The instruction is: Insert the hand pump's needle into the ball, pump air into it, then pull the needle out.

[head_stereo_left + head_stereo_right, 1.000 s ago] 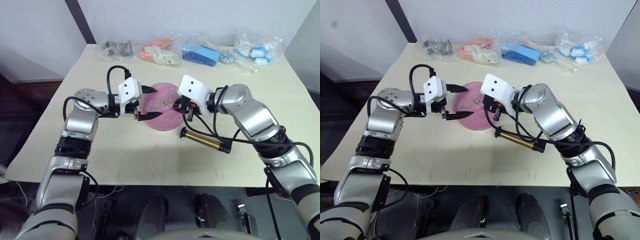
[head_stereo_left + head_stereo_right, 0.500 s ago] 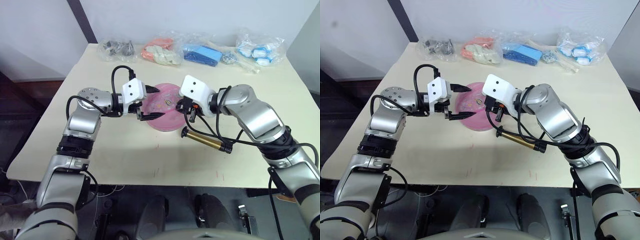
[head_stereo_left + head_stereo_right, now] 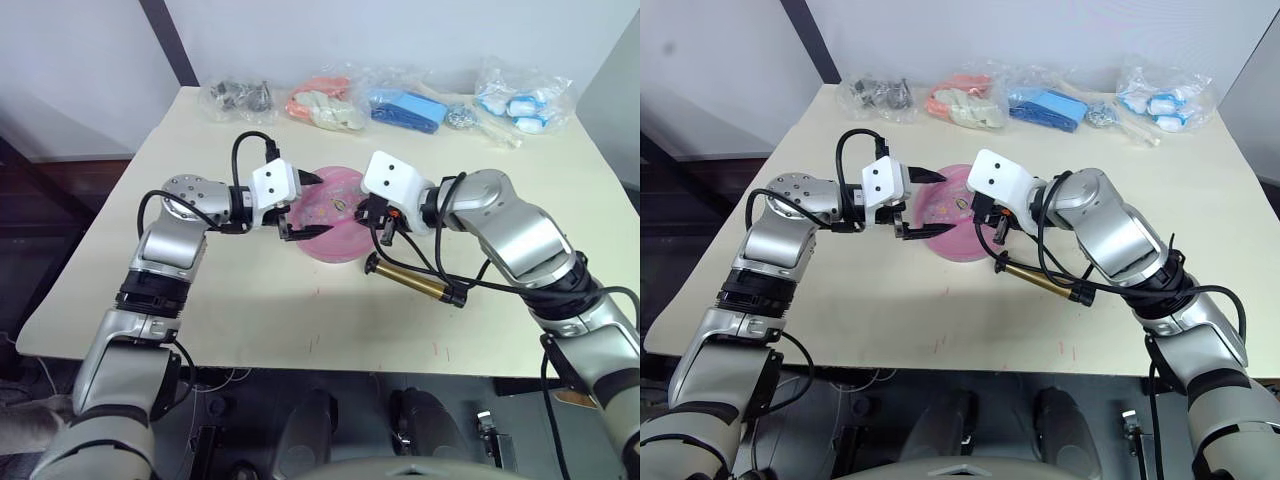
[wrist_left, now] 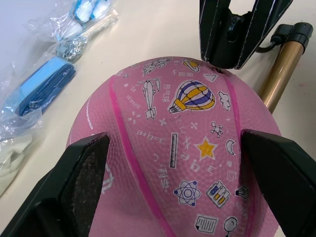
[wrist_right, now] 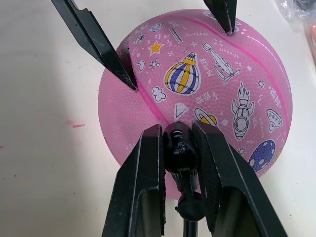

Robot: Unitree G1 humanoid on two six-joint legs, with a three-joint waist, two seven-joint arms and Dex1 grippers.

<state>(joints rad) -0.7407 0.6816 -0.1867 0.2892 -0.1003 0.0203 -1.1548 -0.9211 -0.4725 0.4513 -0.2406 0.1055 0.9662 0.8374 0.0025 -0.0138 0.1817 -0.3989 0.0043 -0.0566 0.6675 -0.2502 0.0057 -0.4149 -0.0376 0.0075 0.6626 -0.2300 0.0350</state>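
At the centre of the pale cream matt surface (image 3: pixel 250 310), items largest first.

1. Pink pebbled-rubber ball printed with small balloons, rockets and stars (image 4: pixel 177 148): caved in on the side shown, grippy grain. Flanked by the left hand (image 3: pixel 301 203), whose two black fingers stand spread at either side of it; contact cannot be told.

2. Slim hand pump with shiny gold-bronze metal barrel and black end caps (image 3: pixel 412 283): lies flat on the surface at about 4 o'clock from the ball, just beside it; thin black hose loops up to the right hand.

3. Right hand (image 5: pixel 178 148): closed on the needle's black fitting, at the ball's 3 o'clock edge.

4. Tiny thin metal needle (image 5: pixel 176 116): tip at the ball's skin.

Step in hand, as judged: insertion. Next move calls for a straight push into the valve while the left hand steadies the ball; the valve dot itself is not discernible.

5. Clear crinkled bags (image 3: pixel 520 95) at 12 o'clock, well apart.
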